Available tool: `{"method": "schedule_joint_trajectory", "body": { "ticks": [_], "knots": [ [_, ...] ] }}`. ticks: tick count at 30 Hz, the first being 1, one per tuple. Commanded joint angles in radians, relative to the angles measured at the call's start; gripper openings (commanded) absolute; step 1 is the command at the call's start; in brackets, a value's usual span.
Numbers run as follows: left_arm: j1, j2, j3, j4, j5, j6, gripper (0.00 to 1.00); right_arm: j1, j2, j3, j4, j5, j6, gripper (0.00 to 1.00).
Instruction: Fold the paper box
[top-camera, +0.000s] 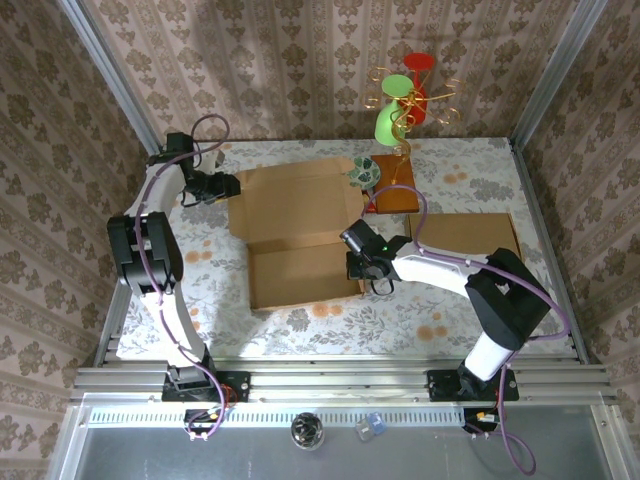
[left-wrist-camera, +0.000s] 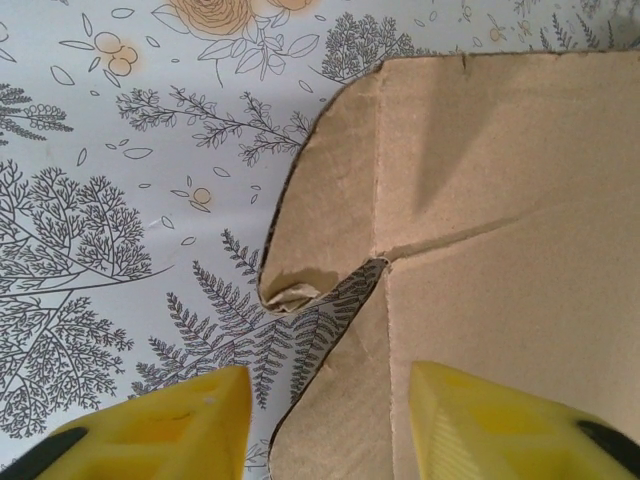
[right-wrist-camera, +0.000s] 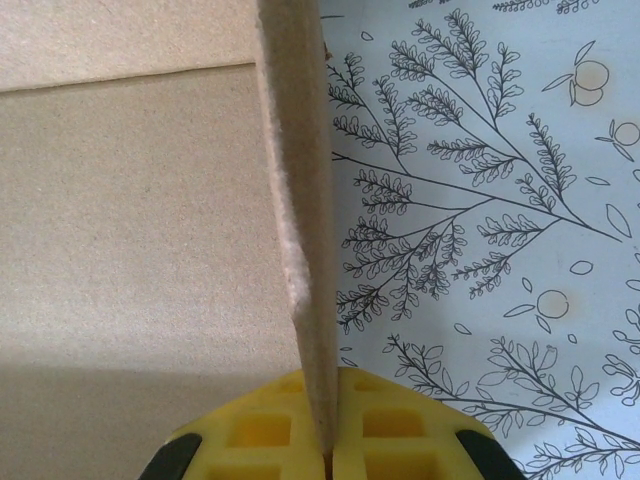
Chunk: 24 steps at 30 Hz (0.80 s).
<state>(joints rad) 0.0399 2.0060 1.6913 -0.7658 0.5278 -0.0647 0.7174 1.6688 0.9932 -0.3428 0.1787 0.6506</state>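
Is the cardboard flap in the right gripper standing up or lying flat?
Standing up: the flap rises edge-on from the shut right gripper, beside the flat panel.

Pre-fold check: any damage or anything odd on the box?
Yes. The box has a crumpled, curled tip on its rounded corner flap, beside the slit, seen in the left wrist view. Nothing else stands out; the right gripper pinches a side flap upright.

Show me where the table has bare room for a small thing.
The tablecloth is bare between the cardboard box and the near rail, and in the far right corner behind the second cardboard. Crowded: around the ornament stand and right arm.
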Motion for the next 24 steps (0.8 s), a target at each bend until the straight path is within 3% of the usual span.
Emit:
{"method": "schedule_joint_trajectory", "body": {
  "ticks": [1, 8, 14, 19, 24],
  "knots": [
    [-0.007, 0.013, 0.003, -0.016, 0.007, 0.019, 0.37, 0.002, 0.015, 0.029, 0.011, 0.001, 0.002, 0.00],
    [-0.018, 0.012, -0.002, -0.011, -0.009, -0.006, 0.11, 0.004, 0.013, 0.030, 0.009, 0.005, 0.002, 0.00],
    [-0.031, -0.023, -0.031, 0.011, -0.015, -0.011, 0.00, 0.003, 0.009, 0.025, 0.009, 0.006, 0.003, 0.00],
    [-0.073, -0.118, -0.092, 0.074, -0.085, 0.005, 0.00, 0.004, 0.011, 0.032, 0.009, 0.007, 0.006, 0.00],
    [-0.108, -0.341, -0.318, 0.320, -0.180, -0.021, 0.00, 0.002, 0.005, 0.038, -0.002, 0.001, 0.021, 0.03]
  ]
}}
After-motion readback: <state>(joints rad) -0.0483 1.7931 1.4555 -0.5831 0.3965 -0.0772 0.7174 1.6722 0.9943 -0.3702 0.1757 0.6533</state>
